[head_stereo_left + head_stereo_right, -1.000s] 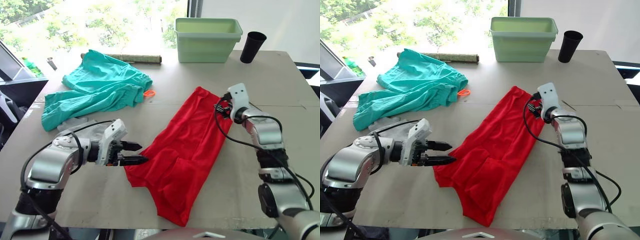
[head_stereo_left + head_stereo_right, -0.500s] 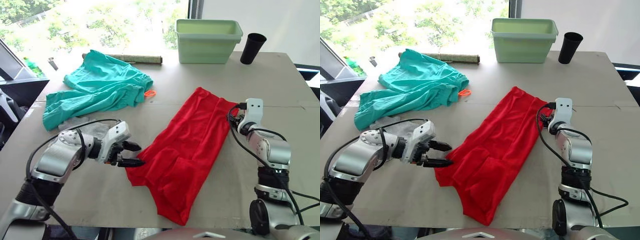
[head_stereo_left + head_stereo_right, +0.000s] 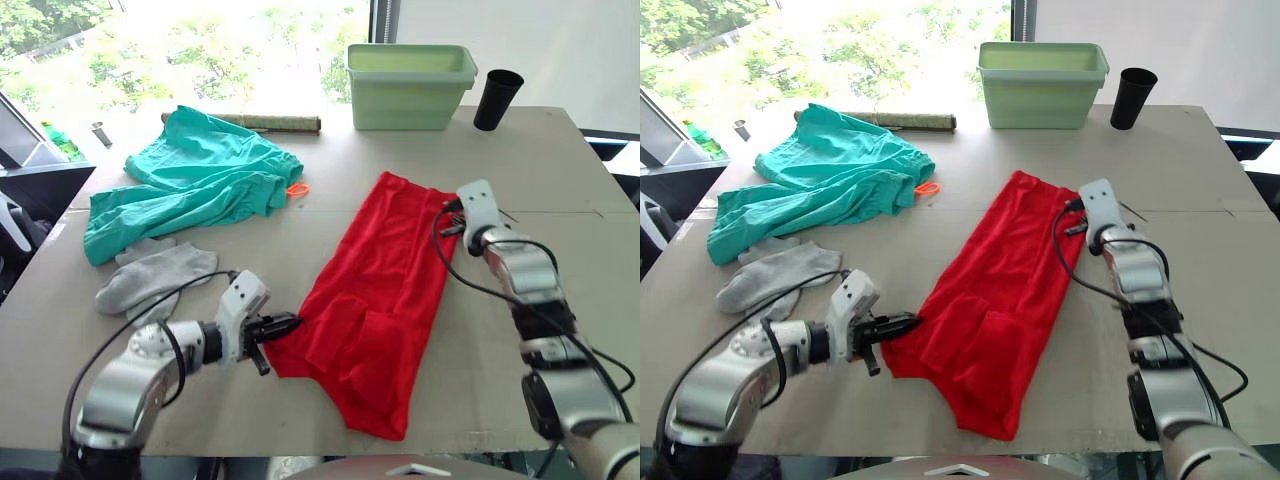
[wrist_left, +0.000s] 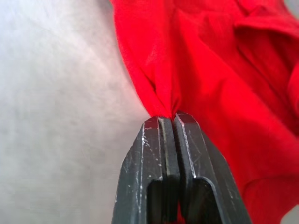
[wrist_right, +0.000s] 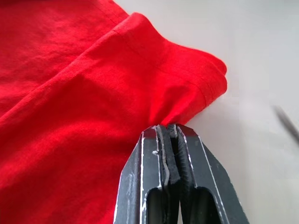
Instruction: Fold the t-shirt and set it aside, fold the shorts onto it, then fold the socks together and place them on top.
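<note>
The red t-shirt (image 3: 375, 300) lies folded lengthwise as a long strip across the middle of the surface (image 3: 560, 160), running from about 7 o'clock near the front edge up toward 1 o'clock. Its nearer end is rumpled, with a sleeve fold bunched on top.

The left pincer (image 3: 283, 324) lies low at the strip's 9 o'clock edge. In the left wrist view its two black fingers (image 4: 149, 163) are pressed together with a pinch of red cloth caught between the tips. The right pincer (image 3: 452, 212) is at the strip's far corner, toward 2 o'clock from the shirt's middle. In the right wrist view its fingers (image 5: 145, 172) are likewise closed tight on the hemmed edge of the fabric, which puckers just above the tips.

The teal shorts (image 3: 195, 180) lie crumpled at 10 o'clock on the surface, well apart from the shirt, with the orange drawstring loop (image 3: 298, 187) poking out on the side facing the shirt. The two grey socks (image 3: 150, 278) lie overlapping, one across the other, at 9 o'clock, just in front of the shorts.

Along the far edge, a pale green plastic bin (image 3: 410, 85) stands at 12 o'clock, a black cup (image 3: 493, 99) just beside it at 1 o'clock, and a rolled mat (image 3: 270, 122) behind the shorts.
</note>
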